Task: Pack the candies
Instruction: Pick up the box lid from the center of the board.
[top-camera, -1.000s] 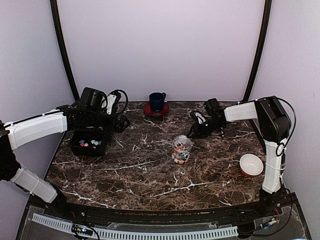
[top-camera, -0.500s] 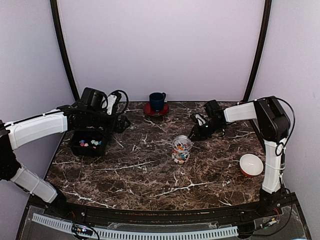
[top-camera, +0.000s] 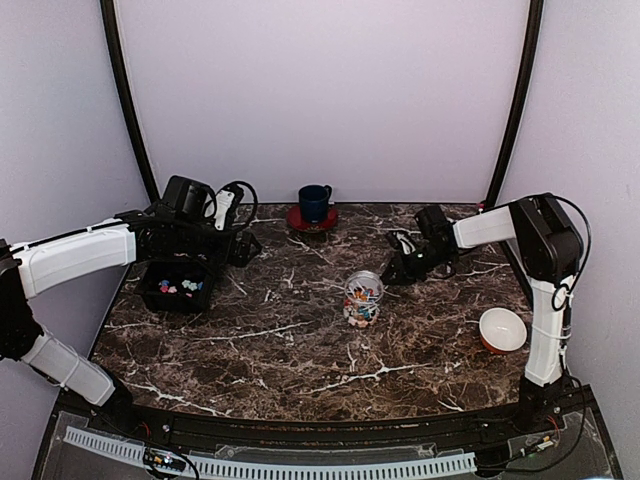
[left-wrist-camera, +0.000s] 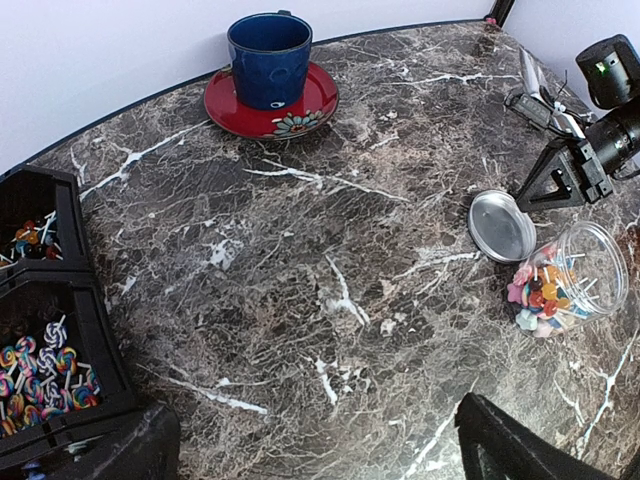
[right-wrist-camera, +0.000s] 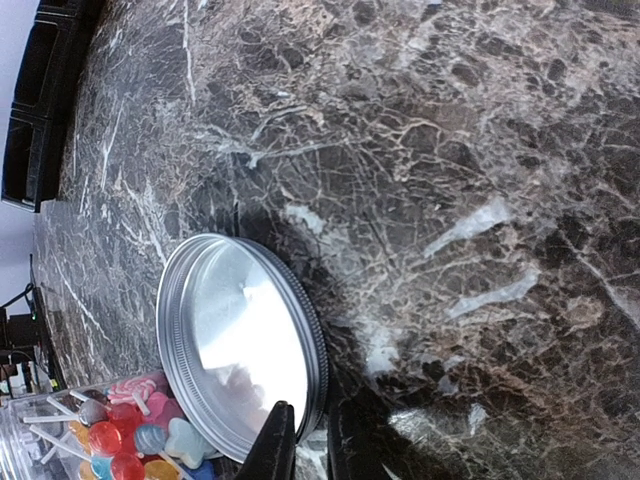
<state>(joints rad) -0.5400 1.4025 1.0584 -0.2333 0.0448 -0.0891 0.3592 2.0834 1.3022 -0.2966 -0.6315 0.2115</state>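
Reaching over a dark marble table (top-camera: 280, 350) between lilac walls (top-camera: 320, 100), the left gripper (left-wrist-camera: 315, 445) gapes empty. The right gripper (right-wrist-camera: 312, 412), nearly shut, straddles the rim of a round silver lid (right-wrist-camera: 235, 320), hold unclear, beside the clear jar (left-wrist-camera: 590, 255) of multicoloured candies (left-wrist-camera: 535, 295).

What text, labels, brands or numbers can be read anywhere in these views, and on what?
None can be read. The silver lid, clear jar, blue cup and black bin show no lettering. The red saucer has only a flower pattern.
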